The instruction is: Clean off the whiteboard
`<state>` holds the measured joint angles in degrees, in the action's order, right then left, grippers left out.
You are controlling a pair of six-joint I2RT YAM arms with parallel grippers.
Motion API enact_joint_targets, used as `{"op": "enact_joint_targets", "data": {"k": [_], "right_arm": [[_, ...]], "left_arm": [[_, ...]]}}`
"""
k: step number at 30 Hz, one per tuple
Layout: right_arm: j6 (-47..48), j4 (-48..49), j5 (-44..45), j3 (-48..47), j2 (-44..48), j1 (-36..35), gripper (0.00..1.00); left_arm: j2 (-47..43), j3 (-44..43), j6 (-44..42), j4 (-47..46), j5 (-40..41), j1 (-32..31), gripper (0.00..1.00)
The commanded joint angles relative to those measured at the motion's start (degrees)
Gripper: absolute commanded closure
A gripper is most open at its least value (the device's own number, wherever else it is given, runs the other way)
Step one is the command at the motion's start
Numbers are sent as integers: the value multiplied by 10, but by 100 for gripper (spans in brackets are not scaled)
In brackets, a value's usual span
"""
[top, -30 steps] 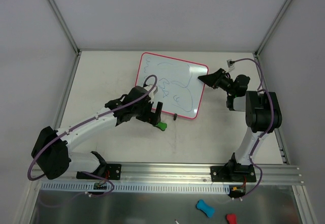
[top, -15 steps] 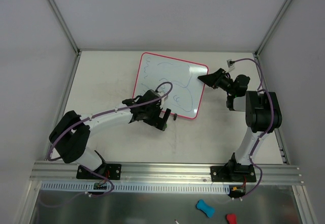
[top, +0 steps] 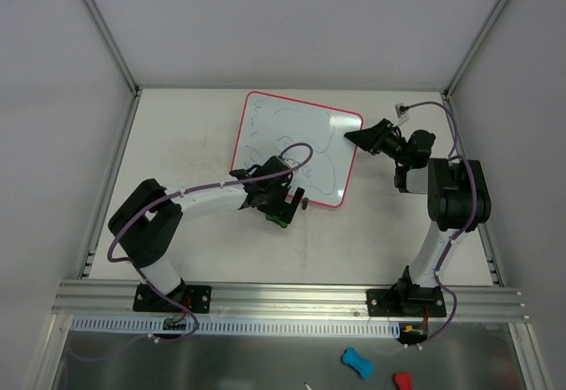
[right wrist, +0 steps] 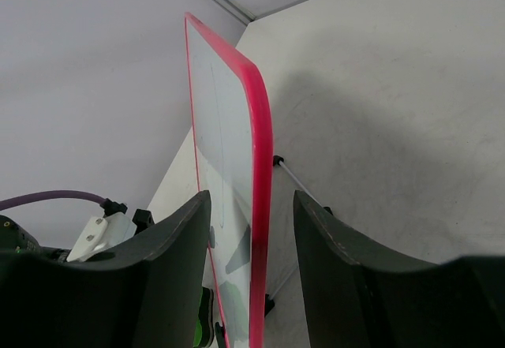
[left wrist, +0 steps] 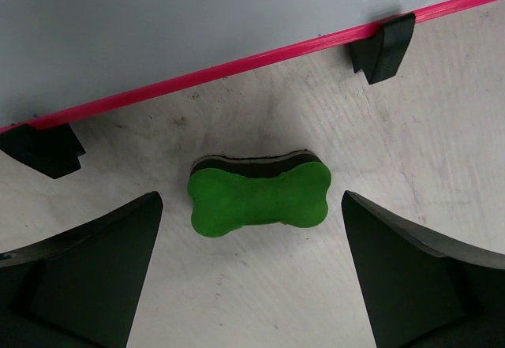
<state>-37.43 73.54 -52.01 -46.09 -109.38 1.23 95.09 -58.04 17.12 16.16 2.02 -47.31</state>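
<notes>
Left hand (left wrist: 251,206), open, straddles the green eraser (left wrist: 259,200) I want, its long axis lying finger to finger, whiteboard (left wrist: 158,32) just beyond.

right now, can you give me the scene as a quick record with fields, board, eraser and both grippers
board: whiteboard with pink frame, propped on black feet, faint blue scribbles not yet erased
eraser: green bone-shaped eraser, flat on the table just in front of the board's lower edge, not touching it
left gripper: left gripper open, one finger on each side of the eraser, no contact
right gripper: right gripper open, straddling the board's right edge, with a gap visible beside the rim
</notes>
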Motion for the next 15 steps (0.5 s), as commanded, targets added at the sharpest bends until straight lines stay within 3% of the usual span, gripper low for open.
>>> {"op": "enact_joint_targets", "data": {"k": [1, 6, 15], "right_arm": [[9, 38, -18, -10, -1, -3, 50], [8, 38, -18, -10, -1, -3, 50], [8, 38, -18, -12, -2, -3, 50]], "left_arm": [[11, -18, 5, -12, 14, -6, 1], [26, -18, 19, -17, 11, -6, 2], [41, -13, 34, -23, 0, -9, 20]]}}
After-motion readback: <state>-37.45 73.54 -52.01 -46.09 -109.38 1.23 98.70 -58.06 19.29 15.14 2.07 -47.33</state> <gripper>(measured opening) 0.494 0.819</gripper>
